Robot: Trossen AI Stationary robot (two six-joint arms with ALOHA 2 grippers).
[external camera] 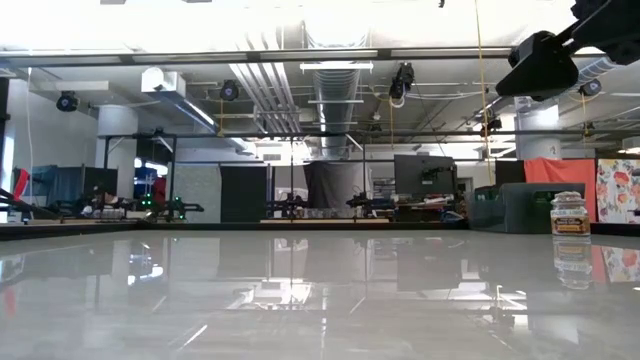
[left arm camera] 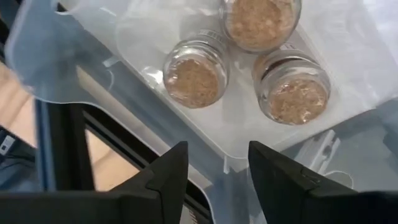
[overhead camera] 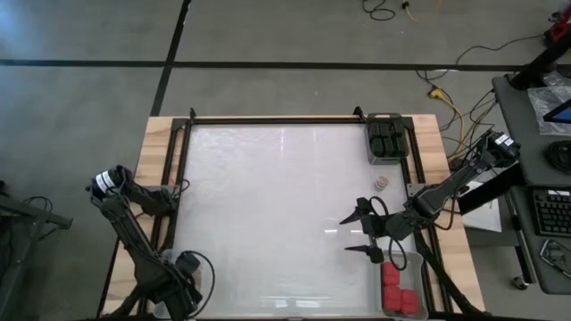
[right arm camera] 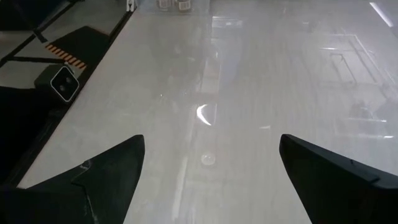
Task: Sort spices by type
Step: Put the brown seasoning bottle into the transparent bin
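L gripper (left arm camera: 214,165) is parked at the near-left table corner, over a clear bin (left arm camera: 205,134) holding three tan-topped round jars (left arm camera: 194,73); fingers part-open w/ a narrow gap, gripping the bin's rim. Looks like that bin is sorted, L can wait. Table (overhead camera: 268,205) middle is bare. Only loose item I see: one round jar (overhead camera: 382,182) standing upright on the right side, just short of the black-jar bin (overhead camera: 385,138) at the far-right corner. R gripper (overhead camera: 357,234) hovers nearer the front than that jar, by the top end of the red-block bin (overhead camera: 401,287) at near-right; jaws spread wide, empty. My read: step in hand = R picks the last round jar. To do well: turn wrist toward the jar, since the R wrist cam sees only bare table now; come down w/ fingers straddling the body below the lid, squeeze centered so it doesn't tip or skid on the glossy top, lift clear of the black-jar bin's wall. Drop is far across at L corner, so maybe handoff mid-table.
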